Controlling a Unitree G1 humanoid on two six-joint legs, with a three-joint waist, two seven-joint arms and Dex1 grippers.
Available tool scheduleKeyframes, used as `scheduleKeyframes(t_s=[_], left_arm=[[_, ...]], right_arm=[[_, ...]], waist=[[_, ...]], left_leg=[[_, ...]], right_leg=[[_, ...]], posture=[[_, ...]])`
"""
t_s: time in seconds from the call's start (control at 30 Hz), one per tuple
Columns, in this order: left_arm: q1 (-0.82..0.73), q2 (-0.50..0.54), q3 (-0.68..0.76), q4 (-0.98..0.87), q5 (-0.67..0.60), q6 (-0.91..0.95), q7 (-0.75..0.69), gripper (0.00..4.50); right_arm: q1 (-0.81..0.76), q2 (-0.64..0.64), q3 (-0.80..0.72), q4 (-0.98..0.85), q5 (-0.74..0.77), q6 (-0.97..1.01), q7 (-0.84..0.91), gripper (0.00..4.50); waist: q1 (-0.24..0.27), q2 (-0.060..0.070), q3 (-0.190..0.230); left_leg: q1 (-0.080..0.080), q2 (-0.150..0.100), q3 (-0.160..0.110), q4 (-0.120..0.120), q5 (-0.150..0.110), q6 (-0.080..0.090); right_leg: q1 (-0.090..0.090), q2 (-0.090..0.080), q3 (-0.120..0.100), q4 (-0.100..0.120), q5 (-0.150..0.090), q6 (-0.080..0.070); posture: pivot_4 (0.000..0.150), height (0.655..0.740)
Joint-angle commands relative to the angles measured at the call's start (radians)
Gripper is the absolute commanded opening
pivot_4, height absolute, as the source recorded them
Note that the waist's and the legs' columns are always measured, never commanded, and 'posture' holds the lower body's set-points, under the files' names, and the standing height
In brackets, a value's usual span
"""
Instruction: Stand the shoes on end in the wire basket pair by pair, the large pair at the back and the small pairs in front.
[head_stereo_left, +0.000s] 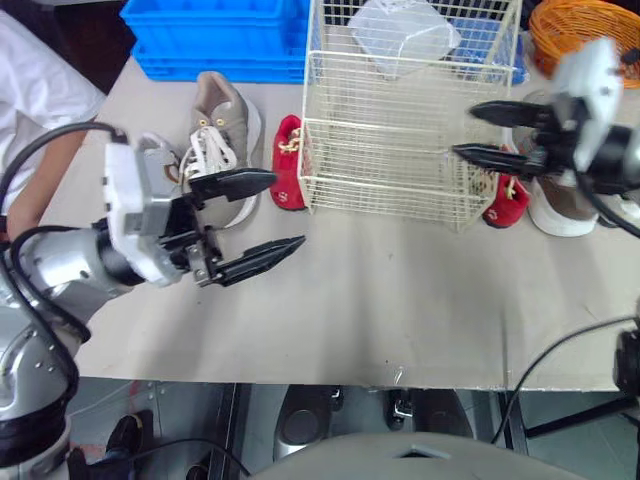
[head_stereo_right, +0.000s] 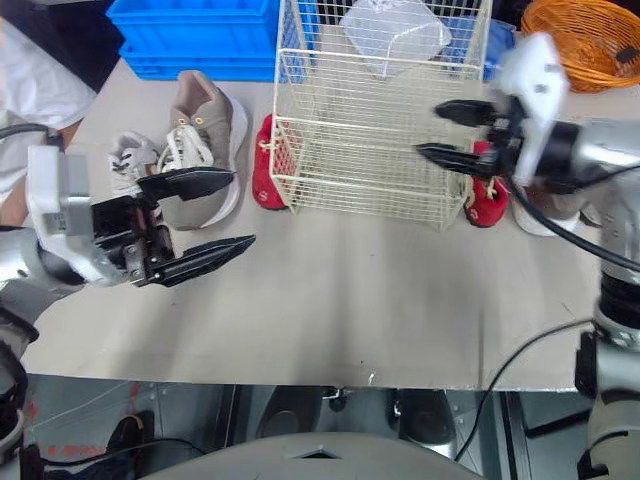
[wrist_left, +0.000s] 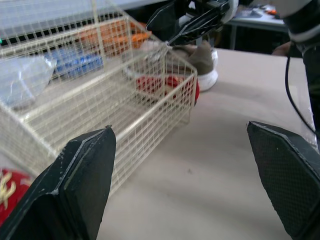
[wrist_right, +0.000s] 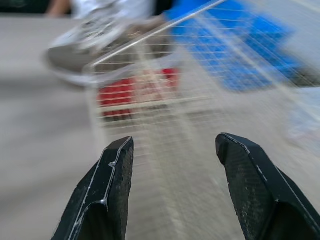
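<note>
The cream wire basket (head_stereo_left: 390, 150) stands at mid-table with no shoes inside. Left of it lie a large taupe sneaker (head_stereo_left: 228, 125), a small grey-white shoe (head_stereo_left: 158, 160) and a small red shoe (head_stereo_left: 288, 165) touching the basket's left side. Right of it sit another red shoe (head_stereo_left: 508, 200) and a taupe sneaker with a white sole (head_stereo_left: 560, 208). My left gripper (head_stereo_left: 287, 210) is open above the table in front of the left shoes, holding nothing. The right gripper (head_stereo_left: 463, 131) is open at the basket's right front corner, empty.
A blue crate (head_stereo_left: 215, 35) and an orange woven basket (head_stereo_left: 580, 35) stand at the table's back. A clear plastic bag (head_stereo_left: 400, 30) shows through the wires at the basket's back. A person's white sleeve (head_stereo_left: 30, 90) is at the far left. Bare tabletop (head_stereo_left: 400, 300) stretches in front.
</note>
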Motion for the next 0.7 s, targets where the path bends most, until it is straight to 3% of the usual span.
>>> scheduleKeyframes(t_s=[0.03, 0.07, 0.33, 0.7], left_arm=[[-0.074, 0.017, -0.051, -0.001, -0.026, 0.030, 0.014, 4.50], [-0.092, 0.019, -0.068, 0.002, -0.023, 0.042, 0.021, 4.50], [-0.186, 0.003, -0.133, -0.003, -0.037, 0.096, 0.077, 4.50], [-0.298, -0.074, -0.264, -0.009, -0.011, 0.114, 0.125, 4.50]], right_arm=[[0.150, -0.040, -0.177, 0.012, -0.023, -0.066, -0.077, 4.14], [0.186, -0.031, -0.215, 0.017, -0.033, -0.084, -0.115, 4.47], [0.354, 0.034, -0.404, 0.107, -0.040, -0.087, -0.344, 4.47], [0.329, 0.099, -0.357, 0.152, 0.054, 0.050, -0.469, 4.47]], waist=[[0.005, 0.000, 0.000], [0.004, 0.000, 0.000], [-0.006, 0.002, 0.000], [-0.004, 0.002, 0.000]], left_leg=[[0.000, 0.000, 0.000, 0.000, 0.000, 0.000], [0.000, 0.000, 0.000, 0.000, 0.000, 0.000], [0.003, 0.001, 0.002, -0.002, 0.001, -0.001], [0.003, 0.000, 0.002, -0.002, 0.001, -0.001]], right_leg=[[0.000, 0.000, 0.000, 0.000, 0.000, 0.000], [0.000, 0.000, 0.000, 0.000, 0.000, 0.000], [0.000, 0.002, 0.003, 0.002, 0.000, 0.000], [0.000, 0.002, 0.004, 0.001, 0.000, 0.000]], posture=[[0.150, 0.6860], [0.150, 0.6860], [0.150, 0.6860], [0.150, 0.6860]])
